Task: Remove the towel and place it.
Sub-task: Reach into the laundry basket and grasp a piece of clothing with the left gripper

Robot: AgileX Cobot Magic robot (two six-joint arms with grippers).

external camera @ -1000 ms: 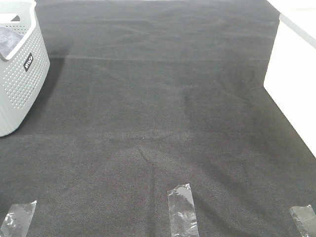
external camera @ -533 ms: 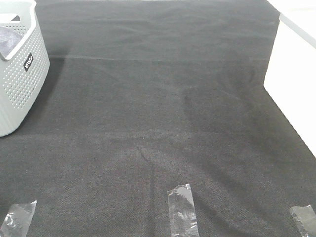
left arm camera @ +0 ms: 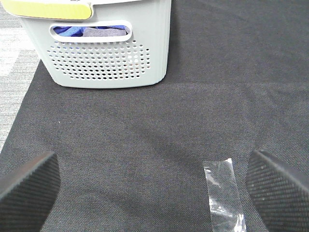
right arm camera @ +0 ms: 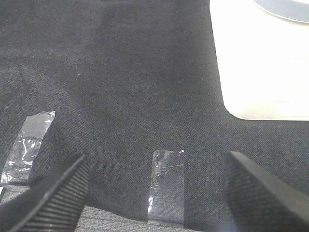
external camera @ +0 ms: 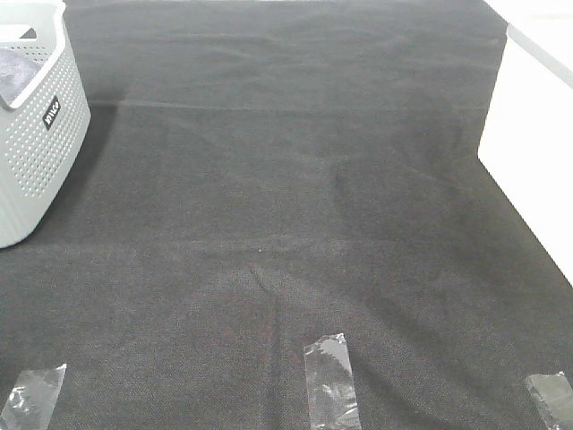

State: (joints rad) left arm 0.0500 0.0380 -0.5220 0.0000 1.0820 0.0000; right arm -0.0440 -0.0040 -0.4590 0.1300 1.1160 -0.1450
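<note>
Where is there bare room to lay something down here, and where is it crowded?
The middle of the black cloth, between the white basket at left and the white block at right, is bare. The near edge carries three tape strips; the basket crowds the far-left corner.

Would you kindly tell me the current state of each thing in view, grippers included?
towel: inside the basket, not yet removed.
basket: upright on the black cloth.
black cloth: spread flat, slightly creased.
tape strips: stuck down along the cloth's near edge.
left gripper: open, holding nothing.
right gripper: open, holding nothing.
</note>
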